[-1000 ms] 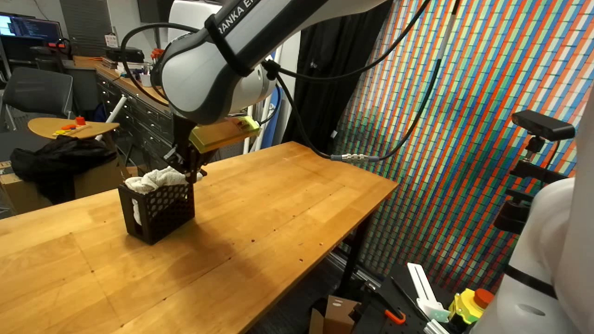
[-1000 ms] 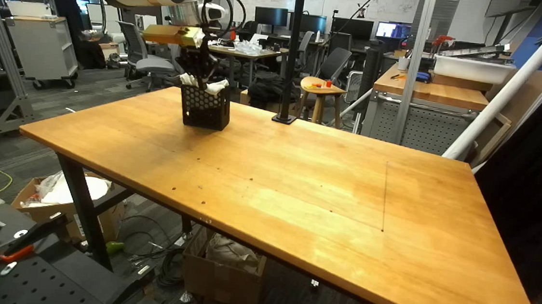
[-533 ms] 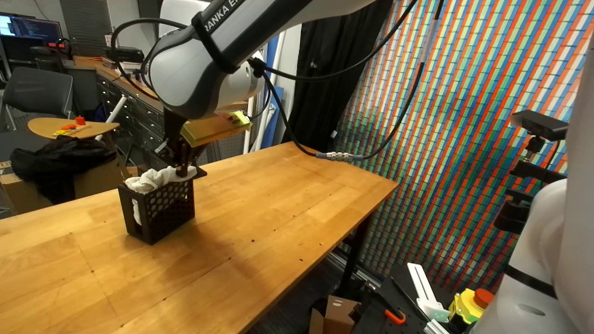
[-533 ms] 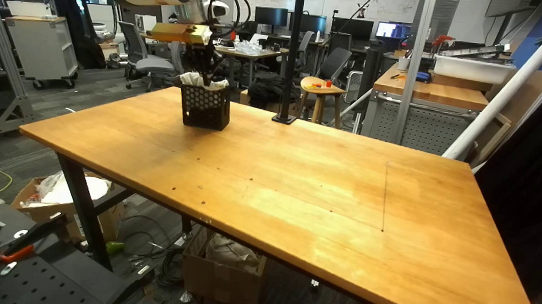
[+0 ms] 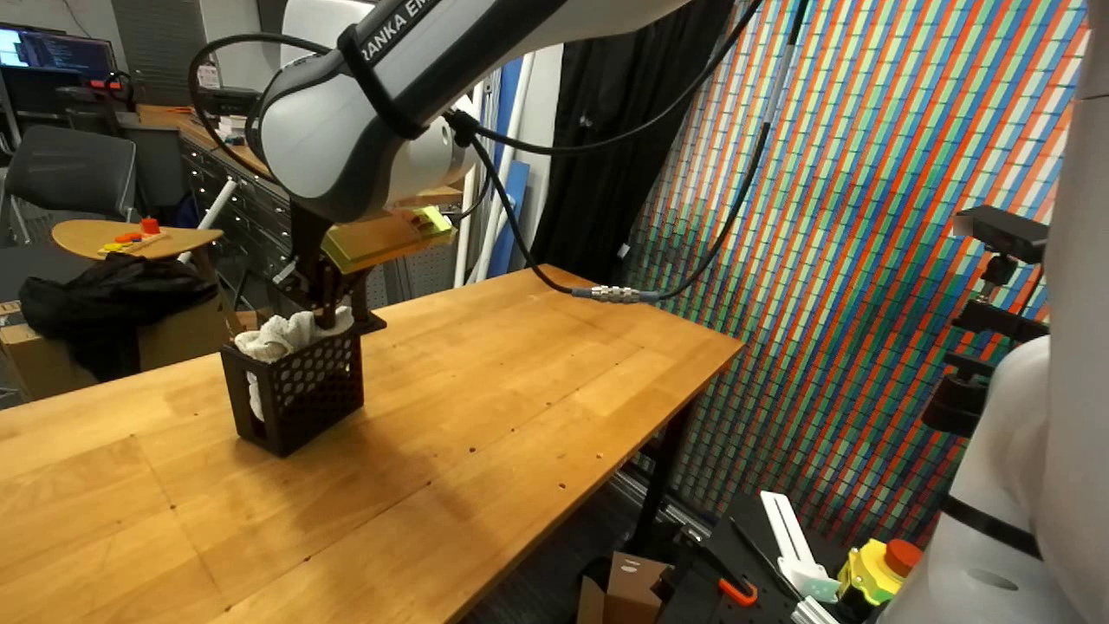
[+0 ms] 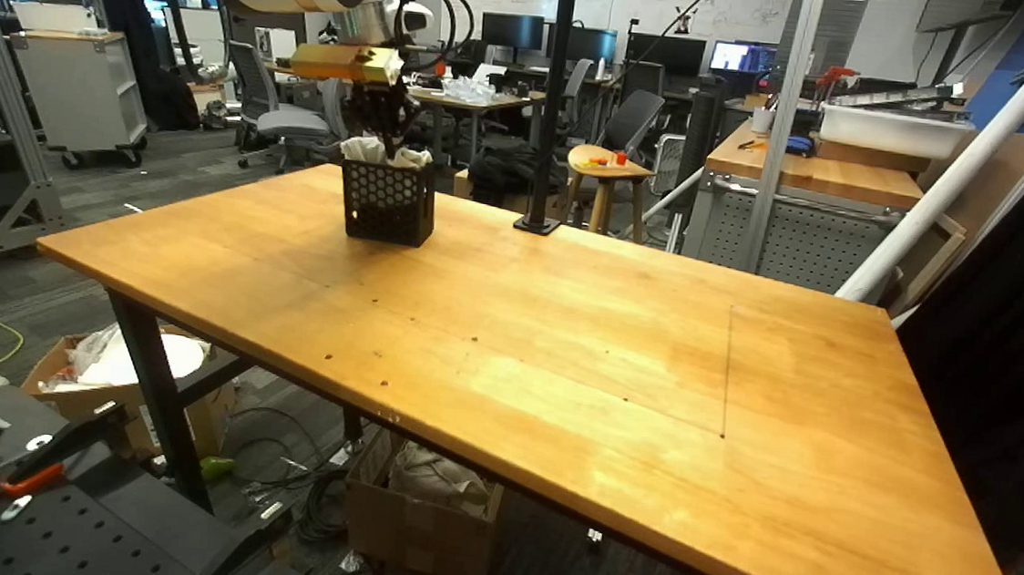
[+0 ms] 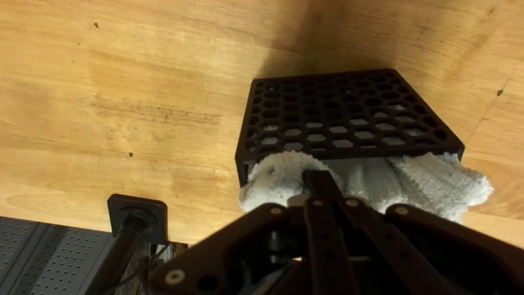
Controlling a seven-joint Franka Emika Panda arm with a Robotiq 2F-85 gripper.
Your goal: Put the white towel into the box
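1. One white towel (image 7: 442, 184), bunched up, sits in the black box (image 6: 389, 228), folds rising above the rim; wrist view, ctr to R. Pale cloth also shows thru the mesh holes.
2. Same black box stands upright on the wooden table (image 6: 561, 355), L of ctr in both exterior views.
3. Gripper (image 7: 319, 176): jaws narrow, tips together, down among the towel folds at the box mouth, lower ctr of wrist view. Can't tell if any cloth is pinched betw. them.
4. Arm (image 5: 338, 147) slants across upper L in an exterior view; amber block (image 6: 347, 62) on its wrist end, just above the gripper.
5. Black post (image 6: 552, 99), top ctr in an exterior view; its base plate is on the table, lower L in wrist view.
6. Stool (image 6: 635, 171) w/ small red pc (image 6: 620, 158) on top, upper R of ctr, beyond the table.
7. Camera (image 5: 1001, 232), upper R in an exterior view.
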